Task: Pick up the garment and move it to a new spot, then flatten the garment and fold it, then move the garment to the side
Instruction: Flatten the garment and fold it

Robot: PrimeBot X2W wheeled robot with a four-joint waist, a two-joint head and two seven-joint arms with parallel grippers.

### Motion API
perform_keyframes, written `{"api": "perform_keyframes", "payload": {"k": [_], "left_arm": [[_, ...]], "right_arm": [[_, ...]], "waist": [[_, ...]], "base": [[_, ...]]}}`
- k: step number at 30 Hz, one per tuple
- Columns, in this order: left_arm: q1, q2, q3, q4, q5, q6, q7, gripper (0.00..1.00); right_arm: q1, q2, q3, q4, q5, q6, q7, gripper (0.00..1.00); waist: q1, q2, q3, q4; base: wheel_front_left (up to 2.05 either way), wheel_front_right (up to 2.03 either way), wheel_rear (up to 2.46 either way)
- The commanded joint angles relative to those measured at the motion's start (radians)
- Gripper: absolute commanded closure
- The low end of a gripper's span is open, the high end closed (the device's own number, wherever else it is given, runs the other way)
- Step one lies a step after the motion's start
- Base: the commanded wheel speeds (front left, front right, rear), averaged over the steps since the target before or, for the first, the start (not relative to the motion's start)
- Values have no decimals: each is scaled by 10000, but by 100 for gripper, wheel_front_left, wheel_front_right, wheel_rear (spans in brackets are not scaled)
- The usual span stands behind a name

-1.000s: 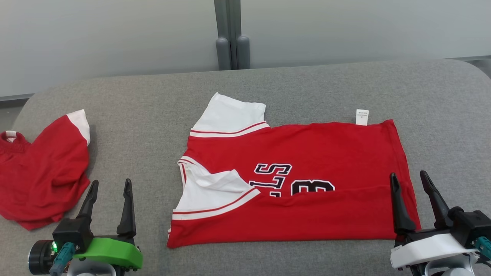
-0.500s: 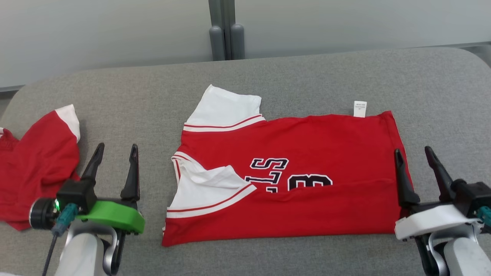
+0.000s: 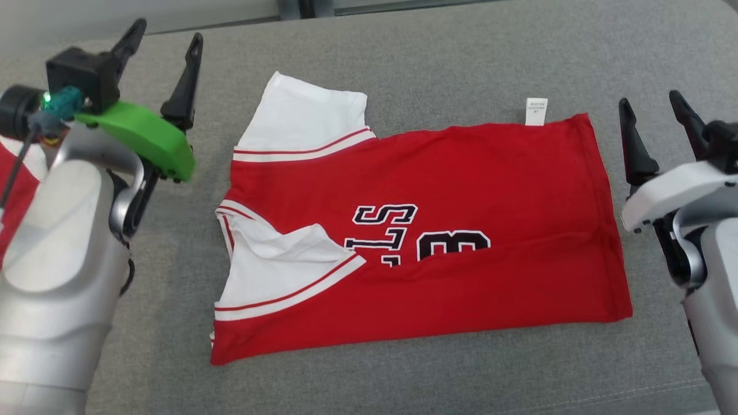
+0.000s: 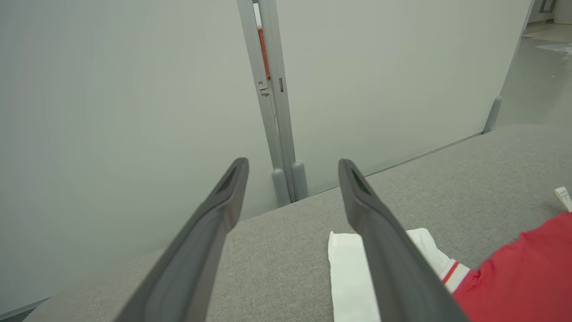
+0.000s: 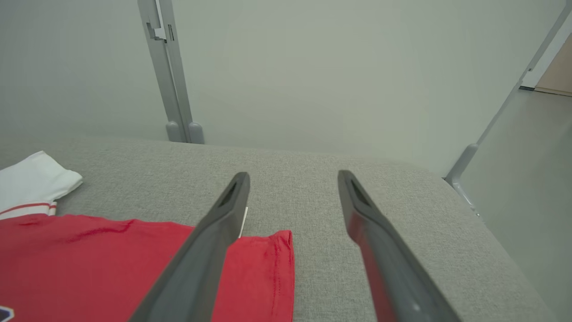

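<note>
Garment (image 3: 415, 230) lies part-folded mid surface (image 3: 461, 52), near edge doubled over. Left gripper (image 3: 168, 33) and right gripper (image 3: 648, 99) flank it, fingers apart, empty. Risk: pinching only the top layer, or loose sleeve (image 3: 277, 271) sliding out, skews the next fold.

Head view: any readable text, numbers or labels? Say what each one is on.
"S": black, white-edged print on the red jersey, clear.
"LS"-like fragment just below it, cut off by the jersey's folded-over edge; uncertain.
"8" or "3" beside that, lower half hidden under the same fold; cannot tell which.
White tag at the jersey's far edge: print too small to read.
</note>
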Motion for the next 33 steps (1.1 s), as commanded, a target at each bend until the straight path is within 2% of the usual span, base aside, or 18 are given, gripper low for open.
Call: {"api": "perform_keyframes", "payload": {"k": [1,10,16,24,33], "left_arm": [[-544,246,-306,216,-261,-21,220,0],[-2826,1034,-2340,1843,-2002,-11,1387,0],[-3818,1325,-3395,2755,-2803,-10,1984,0],[-4710,1631,-4393,3849,-3360,-11,2281,0],[-4888,1778,-5181,4894,-3747,-5,2663,0]], "right_arm": [[-483,-27,179,273,89,-17,125,0],[-2676,360,1505,2371,707,-17,599,0],[-3859,675,2148,3655,884,-17,761,0],[-4837,1072,2908,4757,1340,-17,421,0],[-5349,1295,3679,5427,2050,-17,-16,0]], "waist": [[0,0,1140,-592],[0,0,2179,-1416],[0,0,2729,-1825],[0,0,3281,-2274],[0,0,3463,-2500]], "base": [[0,0,0],[0,0,0],[0,0,0],[0,0,0],[0,0,0]]}}
